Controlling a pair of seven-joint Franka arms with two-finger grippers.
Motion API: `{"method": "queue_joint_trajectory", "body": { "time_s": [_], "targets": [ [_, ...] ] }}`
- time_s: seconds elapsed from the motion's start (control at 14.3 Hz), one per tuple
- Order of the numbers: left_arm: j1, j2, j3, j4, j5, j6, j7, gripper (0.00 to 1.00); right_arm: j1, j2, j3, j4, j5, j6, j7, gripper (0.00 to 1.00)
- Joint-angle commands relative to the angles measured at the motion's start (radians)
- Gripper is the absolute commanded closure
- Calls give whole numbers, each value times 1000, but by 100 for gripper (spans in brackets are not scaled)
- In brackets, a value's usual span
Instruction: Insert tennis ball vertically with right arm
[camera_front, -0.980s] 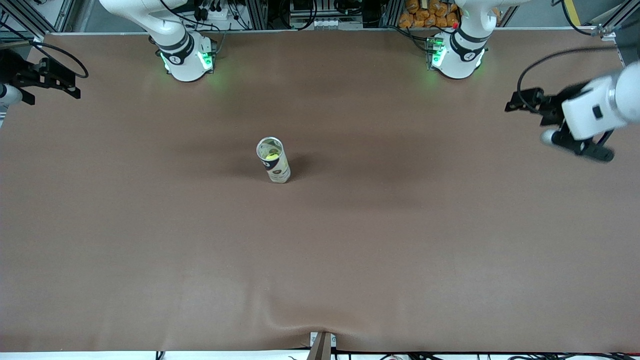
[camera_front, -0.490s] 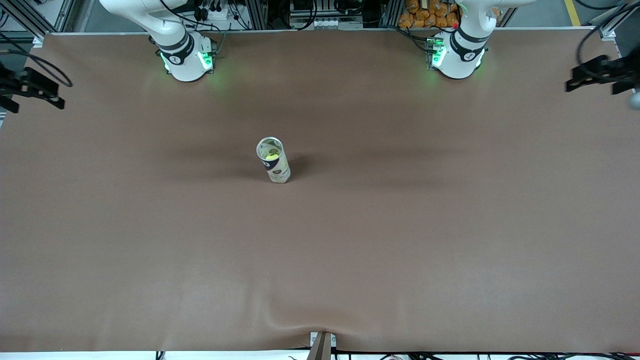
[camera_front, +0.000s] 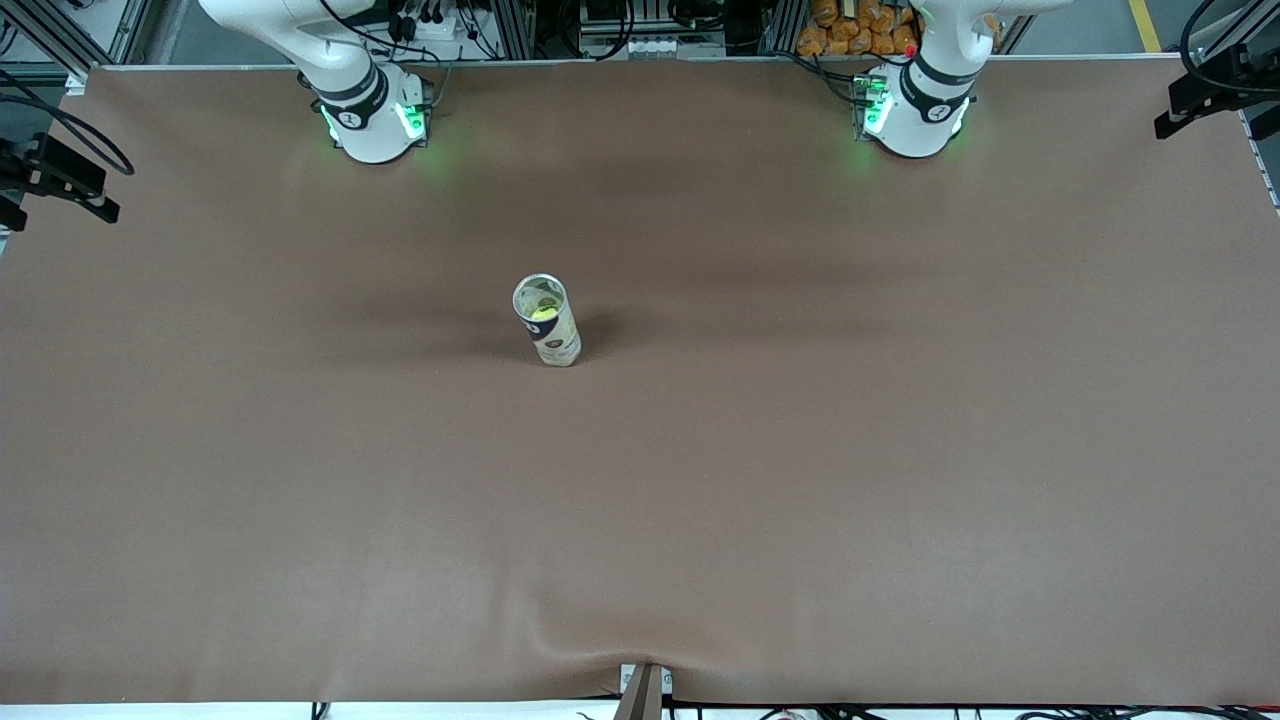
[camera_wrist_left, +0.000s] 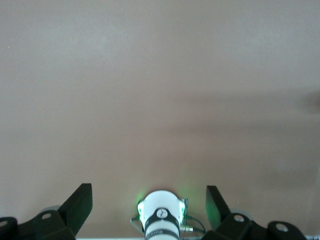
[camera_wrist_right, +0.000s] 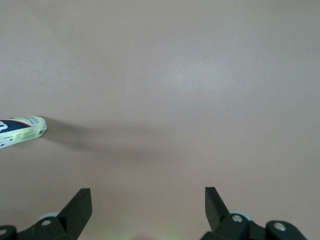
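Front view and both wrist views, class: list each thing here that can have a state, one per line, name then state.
Tube: upright on the table, top open.
Tennis ball: inside the tube, resting low.
Left gripper: fingers open, empty, over the left arm's end of the table, waiting.
Right gripper: fingers open, empty, over the right arm's end of the table, away from the tube.
Table: brown cover, slightly rippled at the edge nearest the front camera.

The tube (camera_wrist_right: 22, 131) is cut off (only its base end shows) in the right wrist view.
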Motion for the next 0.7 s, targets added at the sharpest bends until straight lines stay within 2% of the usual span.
{"method": "queue_joint_trajectory", "body": {
  "time_s": [0.0,0.35,0.63],
  "targets": [
    [2,-12,-3,-37,15,48,-5,0,-1,10,3,0,20,5,-6,0],
    [0,83,-5,37,21,83,0,0,-4,17,3,23,20,28,-7,0],
    [0,79,-8,37,23,88,-3,0,1,39,3,47,18,50,-7,0]
  ]
}}
